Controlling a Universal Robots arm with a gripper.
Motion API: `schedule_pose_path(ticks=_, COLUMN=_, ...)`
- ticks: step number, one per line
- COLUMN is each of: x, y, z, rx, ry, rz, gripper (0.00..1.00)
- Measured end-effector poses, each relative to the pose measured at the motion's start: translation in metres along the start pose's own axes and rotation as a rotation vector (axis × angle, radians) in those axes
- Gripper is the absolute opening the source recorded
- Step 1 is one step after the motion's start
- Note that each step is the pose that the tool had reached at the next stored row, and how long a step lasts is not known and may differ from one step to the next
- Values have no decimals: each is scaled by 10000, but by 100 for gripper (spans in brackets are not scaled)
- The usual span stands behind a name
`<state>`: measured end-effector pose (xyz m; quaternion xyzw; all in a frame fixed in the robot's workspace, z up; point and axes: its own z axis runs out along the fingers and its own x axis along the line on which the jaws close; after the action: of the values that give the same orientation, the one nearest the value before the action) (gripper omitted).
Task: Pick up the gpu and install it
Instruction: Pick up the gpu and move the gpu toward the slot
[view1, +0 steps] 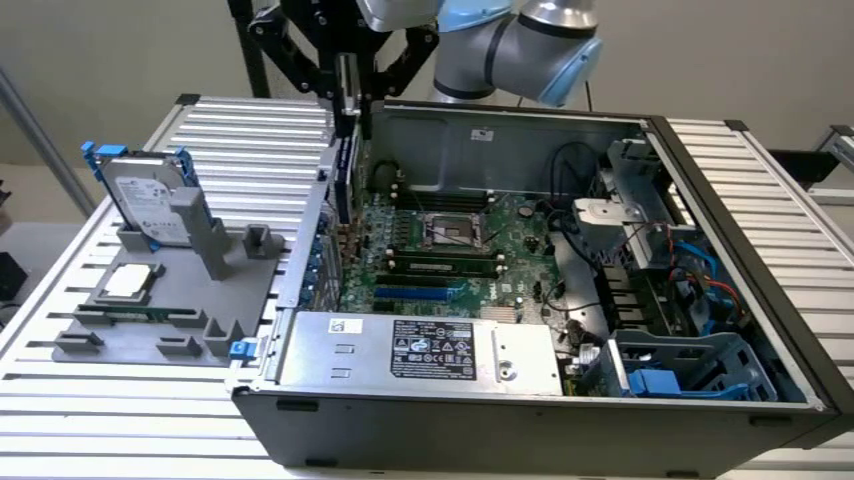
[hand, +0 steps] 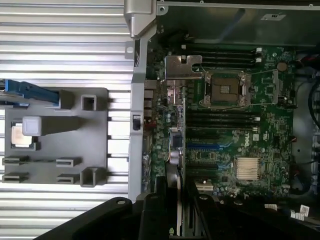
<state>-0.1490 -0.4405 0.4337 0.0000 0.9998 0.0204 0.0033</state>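
Observation:
My gripper hangs over the open computer case, at its wall on the exterior view's left, shut on the gpu. The card is held on edge and upright, reaching down into the case just inside that wall, above the motherboard. In the wrist view the gpu shows as a thin edge running out from between the black fingers, with its silver bracket at the far end. The blue slot lies beside the card's line; whether the card touches the board is hidden.
A grey fixture on the slatted table holds a silver hard drive in a blue-edged frame and a small square chip. Inside the case are the CPU socket, power supply, cables and a drive cage.

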Motion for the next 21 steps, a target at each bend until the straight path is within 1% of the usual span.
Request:
schedule_pose_path(ticks=11, x=-501, y=-5, z=117, rx=137, ry=1, rz=-1, gripper=0)
schedule_pose_path(ticks=15, x=-678, y=-6, z=179, rx=172, ry=1, rz=-2, gripper=0)
schedule_pose_path(ticks=17, x=-723, y=-3, z=215, rx=179, ry=1, rz=-2, gripper=0)
schedule_pose_path(ticks=21, x=-751, y=2, z=288, rx=183, ry=1, rz=-1, gripper=0)
